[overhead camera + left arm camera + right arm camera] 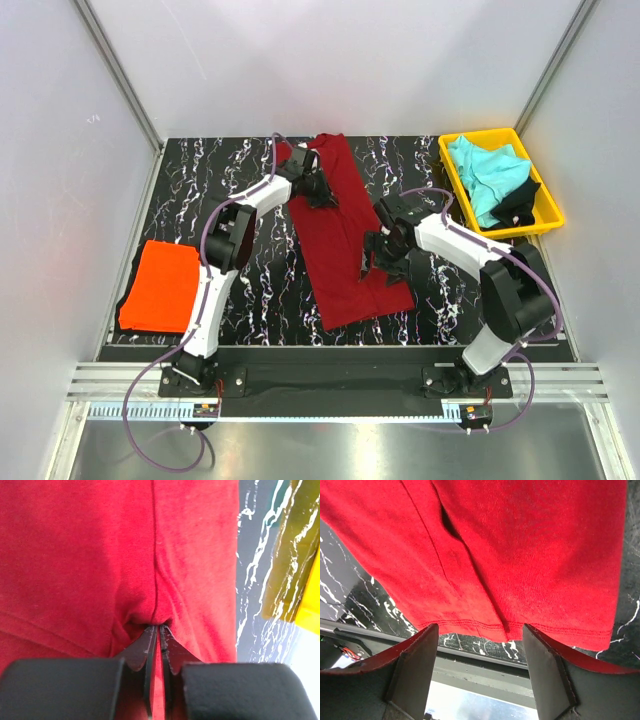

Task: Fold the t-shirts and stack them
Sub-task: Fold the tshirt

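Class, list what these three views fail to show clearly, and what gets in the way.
1. Top view: the red shirt's far end, covered by the left gripper.
2. Top view: the black shirt's shape in the tray, bunched and too small.
3. Left wrist: the red shirt's outline, cut off by the frame.
4. Right wrist: whether the right gripper's open fingers touch the cloth.

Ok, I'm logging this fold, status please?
Left hand shut on dark red t-shirt. Right hand open near its hem. Orange t-shirt lies apart, partly hidden by the left arm.
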Available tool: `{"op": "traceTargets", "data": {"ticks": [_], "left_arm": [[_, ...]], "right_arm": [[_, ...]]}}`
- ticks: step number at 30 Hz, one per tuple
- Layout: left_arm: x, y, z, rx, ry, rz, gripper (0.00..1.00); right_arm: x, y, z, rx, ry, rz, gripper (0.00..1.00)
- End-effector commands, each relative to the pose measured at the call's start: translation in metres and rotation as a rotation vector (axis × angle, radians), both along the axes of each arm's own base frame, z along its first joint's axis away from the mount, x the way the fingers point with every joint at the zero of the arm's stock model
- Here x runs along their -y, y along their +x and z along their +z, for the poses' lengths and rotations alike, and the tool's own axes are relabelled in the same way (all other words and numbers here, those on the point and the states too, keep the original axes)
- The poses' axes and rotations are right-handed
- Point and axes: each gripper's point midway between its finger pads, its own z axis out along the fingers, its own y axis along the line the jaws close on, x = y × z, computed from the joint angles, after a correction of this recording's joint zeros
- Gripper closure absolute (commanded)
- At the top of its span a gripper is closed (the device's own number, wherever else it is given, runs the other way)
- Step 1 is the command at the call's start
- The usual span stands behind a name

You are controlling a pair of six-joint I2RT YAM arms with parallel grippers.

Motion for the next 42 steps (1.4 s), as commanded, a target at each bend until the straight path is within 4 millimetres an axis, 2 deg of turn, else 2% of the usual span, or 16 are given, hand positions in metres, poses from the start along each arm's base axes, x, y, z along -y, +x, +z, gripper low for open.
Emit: {"op": "traceTargets", "data": {"ticks": [1,7,9,11,14,15,21,22,24,25,28,32,35,36,38,42], "left_arm": [[0.017,0.013,0.045,0.131,-0.080,-0.081,0.89],[0.008,0.000,0.088,0.181,-0.082,-0.084,0.75],[0.003,-0.012,0.109,0.205,-0.087,-0.094,0.69],[-0.003,-0.025,0.113,0.203,-0.078,-0.100,0.67],[-0.014,-0.040,0.146,0.255,-0.084,-0.107,0.62],[-0.019,-0.050,0.159,0.273,-0.085,-0.112,0.62],[-0.051,-0.096,0.186,0.304,-0.012,-0.132,0.61],[-0.060,-0.112,0.187,0.299,0.001,-0.130,0.61],[-0.072,-0.128,0.183,0.286,0.015,-0.127,0.61],[-0.080,-0.143,0.167,0.242,0.031,-0.127,0.60],[-0.096,-0.176,0.164,0.222,0.035,-0.123,0.57],[-0.126,-0.230,0.140,0.184,0.066,-0.086,0.45],[-0.132,-0.258,0.127,0.139,0.039,-0.092,0.42],[-0.132,-0.277,0.115,0.096,0.013,-0.101,0.41],[-0.134,-0.293,0.100,0.044,-0.004,-0.097,0.41],[-0.138,-0.327,0.069,-0.054,-0.037,-0.074,0.40]], "right_arm": [[-0.008,0.013,0.008,0.028,0.032,0.008,0.25],[-0.011,0.018,0.002,0.025,0.019,0.010,0.25],[-0.012,0.018,0.000,0.027,0.014,0.006,0.26],[-0.015,0.016,-0.004,0.015,0.021,0.001,0.27],[-0.022,0.010,-0.015,-0.005,0.026,0.009,0.28],[-0.022,0.007,-0.020,-0.008,0.014,0.015,0.28],[-0.031,-0.021,-0.052,-0.041,-0.098,0.066,0.29],[-0.034,-0.026,-0.056,-0.055,-0.098,0.047,0.29],[-0.043,-0.047,-0.065,-0.107,-0.081,0.059,0.29],[-0.051,-0.051,-0.067,-0.112,-0.059,0.048,0.29],[-0.081,-0.071,-0.061,-0.123,0.029,0.093,0.29],[-0.109,-0.071,-0.034,-0.094,0.140,0.133,0.27],[-0.119,-0.062,-0.002,-0.016,0.210,0.181,0.24],[-0.117,-0.062,0.005,0.002,0.214,0.203,0.21],[-0.111,-0.057,0.031,0.063,0.239,0.205,0.15],[-0.059,-0.056,0.046,0.099,0.211,0.138,0.09]]}}
